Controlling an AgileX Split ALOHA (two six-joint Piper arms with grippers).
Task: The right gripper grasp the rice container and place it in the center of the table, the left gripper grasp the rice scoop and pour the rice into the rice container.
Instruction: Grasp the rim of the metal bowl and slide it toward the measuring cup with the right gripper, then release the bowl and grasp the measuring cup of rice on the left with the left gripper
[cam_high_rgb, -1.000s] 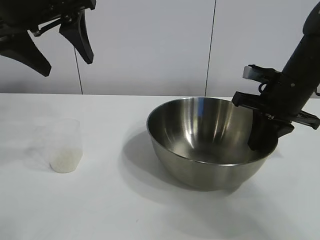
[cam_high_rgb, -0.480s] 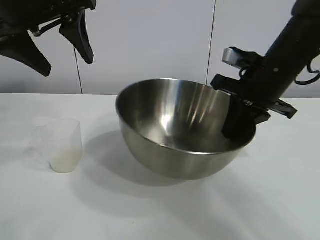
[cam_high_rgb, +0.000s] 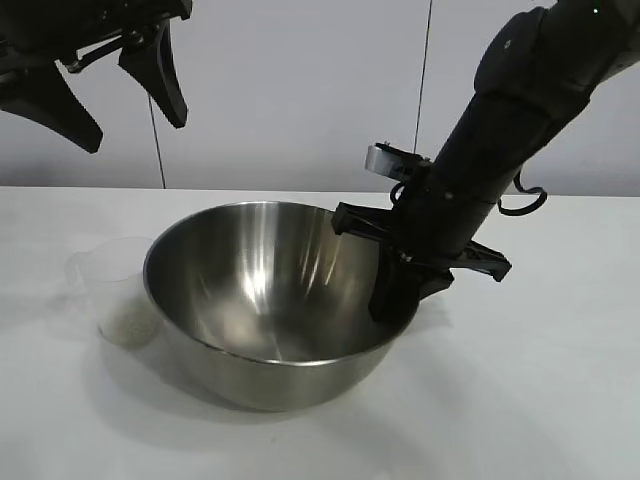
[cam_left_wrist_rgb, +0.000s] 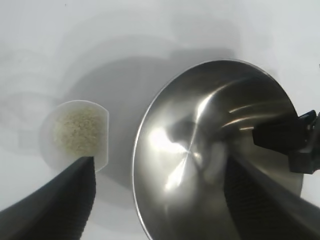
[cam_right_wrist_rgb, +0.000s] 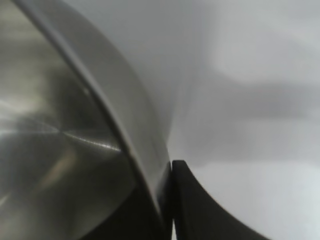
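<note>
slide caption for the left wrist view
Rice scoop holding rice beside the steel rice container, gripped at its rim by the right tool.

Pretty bright, even light from overhead on my end. Soft shadows pool on the table (cam_high_rgb: 560, 400) under the rice container (cam_high_rgb: 270, 300), which throws glare streaks. My right wrist view's blurry up close.

Shiny silver rice container (cam_high_rgb: 265, 310), mirror-bright inside (streaky white glints), on the plain white table (cam_high_rgb: 540, 400). Translucent whitish rice scoop (cam_high_rgb: 112, 290) holds off-white rice (cam_left_wrist_rgb: 76, 131). Both claws black; right gripper (cam_high_rgb: 392, 300) carries a grey-silver part.
</note>
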